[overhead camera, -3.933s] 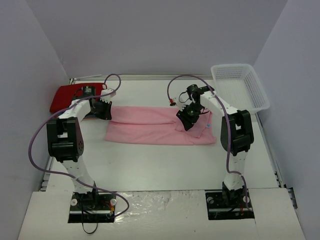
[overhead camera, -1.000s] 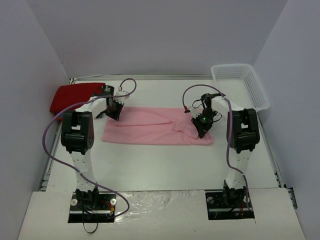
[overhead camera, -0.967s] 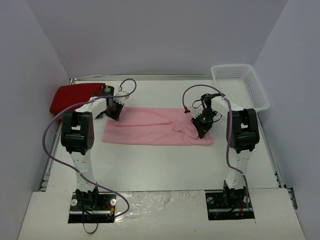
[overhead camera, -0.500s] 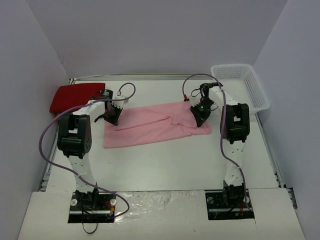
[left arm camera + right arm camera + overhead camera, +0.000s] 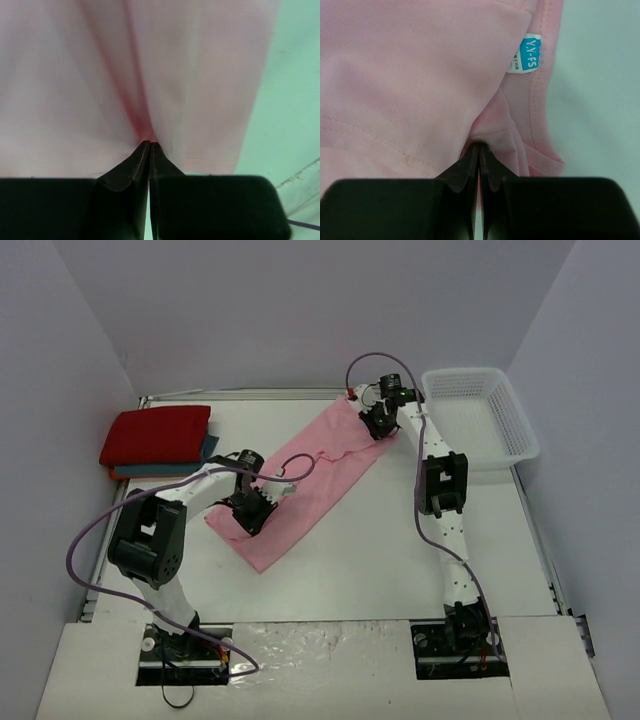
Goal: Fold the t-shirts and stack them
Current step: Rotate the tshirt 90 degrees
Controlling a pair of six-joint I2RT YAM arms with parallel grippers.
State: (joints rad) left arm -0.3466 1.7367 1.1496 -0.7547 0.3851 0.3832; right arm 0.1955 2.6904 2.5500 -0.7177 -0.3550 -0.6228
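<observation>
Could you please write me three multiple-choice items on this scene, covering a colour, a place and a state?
1. The label in the pink t-shirt collar is:
A. blue
B. yellow
C. black
2. The red t-shirt lies:
A. under the pink t-shirt
B. on the teal-blue t-shirt, far left
C. at the near edge
3. The right gripper is:
A. open
B. shut on the red t-shirt
C. shut on the pink t-shirt

Answers:
1 A, the right wrist view shows blue with white letters.
2 B, a teal edge peeks out beneath the red.
3 C, pink cloth is pinched in it.
</observation>
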